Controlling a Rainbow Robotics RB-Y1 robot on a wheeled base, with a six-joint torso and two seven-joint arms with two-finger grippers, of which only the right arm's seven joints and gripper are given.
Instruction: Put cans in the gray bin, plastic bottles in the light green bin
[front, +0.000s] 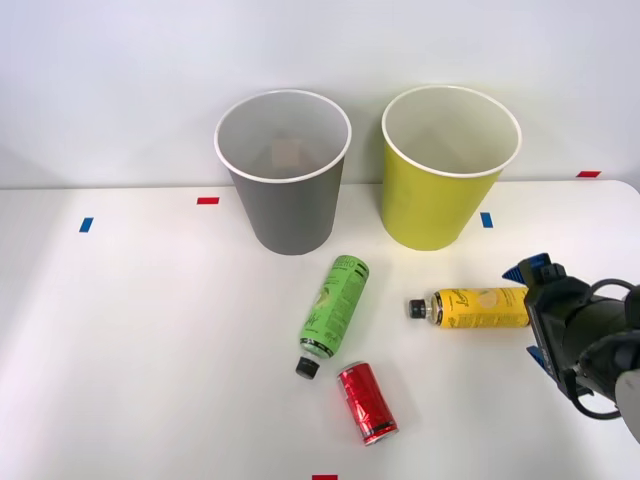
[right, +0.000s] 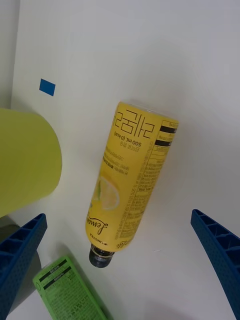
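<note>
The right gripper (front: 537, 312) hovers at the right side of the tabletop (front: 150, 350), with its blue fingers (right: 20, 252) spread wide and nothing between them. Just in front of it lies the yellow bottle (front: 480, 307), flat on its side. The base of the bottle is the end close to the gripper, and its black cap points away, toward the middle of the tabletop. So the long axis of the bottle runs almost straight out from the gripper. In the right wrist view the yellow bottle (right: 131, 180) lies between the two open fingers and along them. I think this is the important point: the fingers can come down on both sides of the body and close across its width, without much turning of the wrist.

The light green bin (front: 450, 165) stands upright behind the bottle, near to it, and the gray bin (front: 283, 170) stands beside that one, further to the left. The green bottle (front: 335, 312) and the red can (front: 366, 402) lie in the middle of the tabletop, apart from the gripper. The cap of the green bottle comes very close to the can. Both bins look empty, so the sorting seems not yet begun.
</note>
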